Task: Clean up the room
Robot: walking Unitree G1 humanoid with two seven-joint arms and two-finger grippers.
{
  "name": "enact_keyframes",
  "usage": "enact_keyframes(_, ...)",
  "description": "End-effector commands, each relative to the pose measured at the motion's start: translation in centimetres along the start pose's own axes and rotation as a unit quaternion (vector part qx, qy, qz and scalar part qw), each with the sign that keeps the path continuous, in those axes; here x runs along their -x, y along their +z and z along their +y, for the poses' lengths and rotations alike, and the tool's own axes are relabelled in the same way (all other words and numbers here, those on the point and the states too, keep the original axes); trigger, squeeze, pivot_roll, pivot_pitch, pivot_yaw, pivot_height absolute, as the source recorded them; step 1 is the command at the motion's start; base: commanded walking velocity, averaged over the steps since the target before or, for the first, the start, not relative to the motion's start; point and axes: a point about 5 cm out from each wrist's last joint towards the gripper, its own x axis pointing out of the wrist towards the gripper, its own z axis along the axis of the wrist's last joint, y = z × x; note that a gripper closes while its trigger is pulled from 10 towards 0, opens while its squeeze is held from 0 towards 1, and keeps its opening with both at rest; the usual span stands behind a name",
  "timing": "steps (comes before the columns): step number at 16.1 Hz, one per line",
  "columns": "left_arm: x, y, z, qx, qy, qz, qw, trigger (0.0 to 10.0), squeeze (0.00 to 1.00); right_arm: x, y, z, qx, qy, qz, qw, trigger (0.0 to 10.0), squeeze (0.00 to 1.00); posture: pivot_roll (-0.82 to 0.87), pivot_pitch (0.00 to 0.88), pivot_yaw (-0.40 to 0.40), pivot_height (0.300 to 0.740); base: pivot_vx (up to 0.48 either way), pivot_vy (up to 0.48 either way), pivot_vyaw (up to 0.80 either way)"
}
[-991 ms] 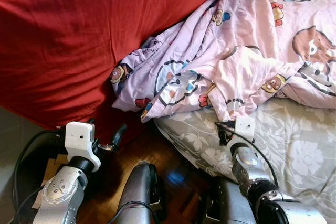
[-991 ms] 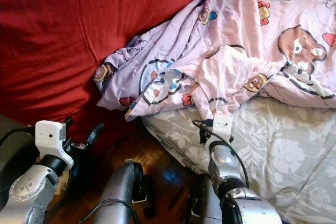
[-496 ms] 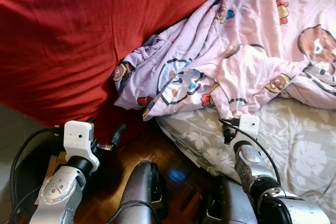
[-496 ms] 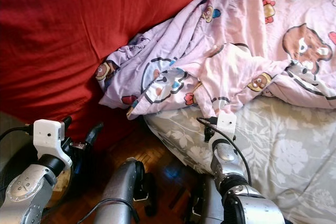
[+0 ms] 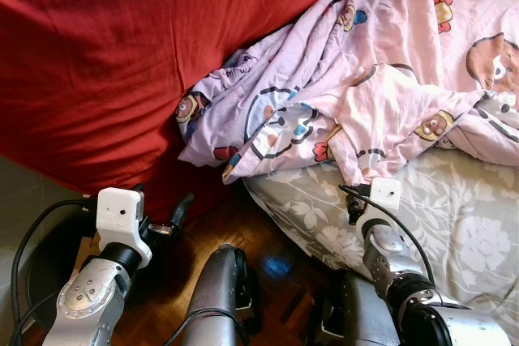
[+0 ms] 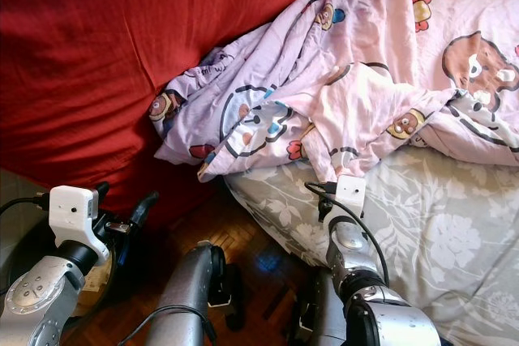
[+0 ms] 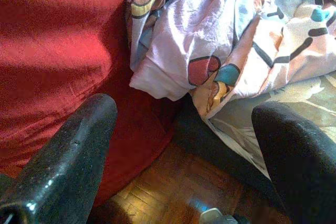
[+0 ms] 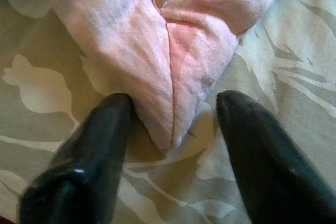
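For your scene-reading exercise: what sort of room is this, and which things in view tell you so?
Most likely a bedroom. A rumpled cartoon-print quilt lies on a floral sheet, a red cover hangs beside them, and the floor is wood parquet.

A crumpled blanket (image 5: 365, 95) is spread over the far part of a bed sheet (image 5: 454, 224), with one corner drooping toward the robot. To the left, a large cushion (image 5: 105, 62) is pressed against the blanket's edge. Nearer the robot, a strip of wooden floor (image 5: 243, 232) is exposed between cushion and bed. A cable (image 5: 32, 241) is looped at far left.
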Motion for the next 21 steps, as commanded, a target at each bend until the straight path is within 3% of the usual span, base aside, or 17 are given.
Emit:
enact_keyframes(1, 0.6, -0.2, 0.3, -0.003, 0.003, 0.012, 1.0, 10.0, 0.0, 0.4, -1.8, -0.3, -0.003, -0.007, 0.034, 0.999, 0.0, 0.0, 0.31, 0.434, 0.065, 0.641, 0.0, 0.0, 0.0)
enact_keyframes(15, 0.4, -0.7, 0.1, 0.0, 0.002, 0.018, 1.0, 10.0, 0.0, 0.5, -2.2, -0.6, 0.015, -0.001, 0.037, 0.999, 0.0, 0.0, 0.31, 0.408, 0.065, 0.641, 0.0, 0.0, 0.0)
enact_keyframes(21, -1.4, -2.8, 0.5, 0.016, 0.014, 0.028, 0.999, 10.0, 0.0, 0.5, -1.5, -1.3, 0.016, 0.0, 0.003, 1.0, 0.0, 0.0, 0.25, 0.308, 0.041, 0.641, 0.0, 0.0, 0.0)
